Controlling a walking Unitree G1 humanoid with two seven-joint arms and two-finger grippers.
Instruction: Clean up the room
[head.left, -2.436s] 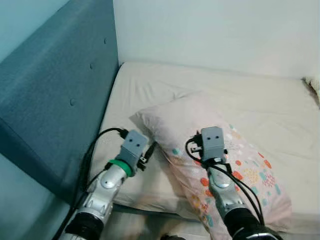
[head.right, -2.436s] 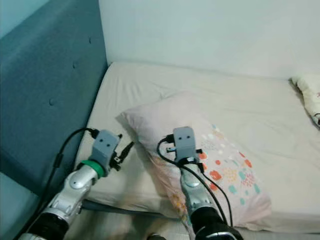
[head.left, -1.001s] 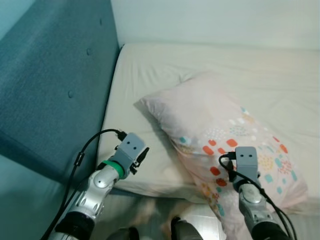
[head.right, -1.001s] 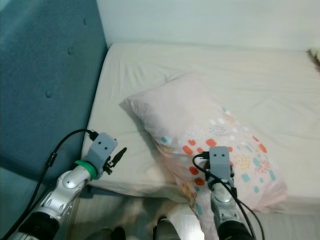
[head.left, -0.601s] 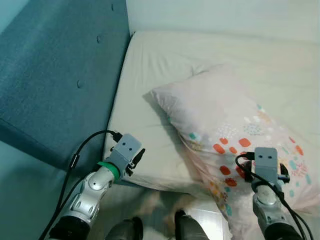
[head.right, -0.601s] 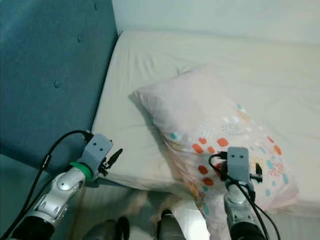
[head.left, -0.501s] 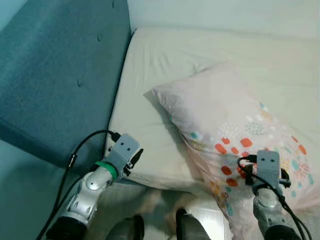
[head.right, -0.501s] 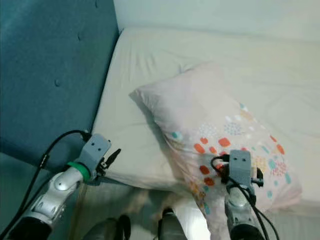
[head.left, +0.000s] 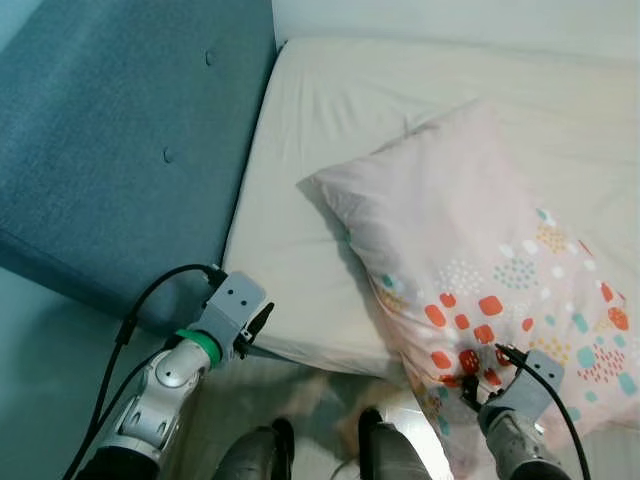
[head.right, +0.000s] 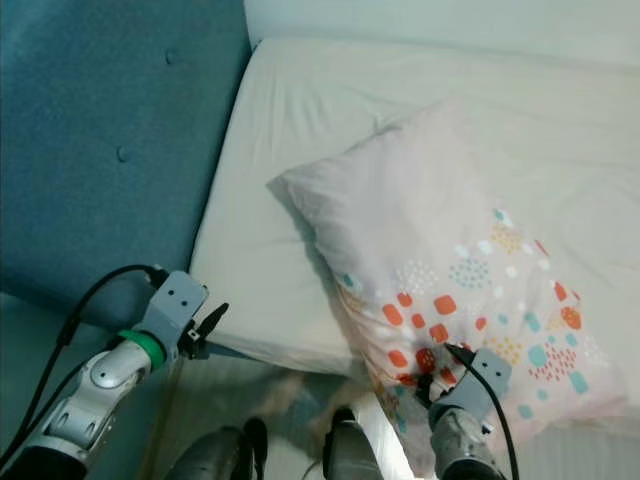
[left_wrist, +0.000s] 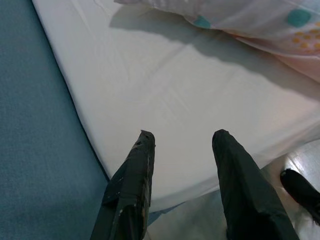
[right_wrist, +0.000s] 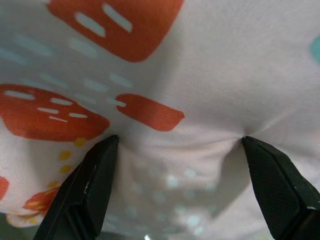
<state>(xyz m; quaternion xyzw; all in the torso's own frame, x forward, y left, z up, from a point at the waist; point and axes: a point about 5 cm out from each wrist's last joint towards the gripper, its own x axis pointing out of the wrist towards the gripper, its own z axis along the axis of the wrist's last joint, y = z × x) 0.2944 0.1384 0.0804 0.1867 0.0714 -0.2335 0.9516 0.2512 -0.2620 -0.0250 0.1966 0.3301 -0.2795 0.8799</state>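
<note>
Two silver metal arms, each ending in a grey box-shaped wrist housing. The left arm (head.left: 165, 385) carries a bright green ring just behind its housing and a thick black cable looping back from it. The right arm (head.right: 455, 440) trails thinner black wires from its housing. Both grippers' long fingers (left_wrist: 131, 192) are matt black and taper to blunt tips, their surfaces faintly scuffed.

Pale pink pillow (head.left: 470, 260) with colourful patches, lying askew on white mattress (head.left: 330, 150)
</note>
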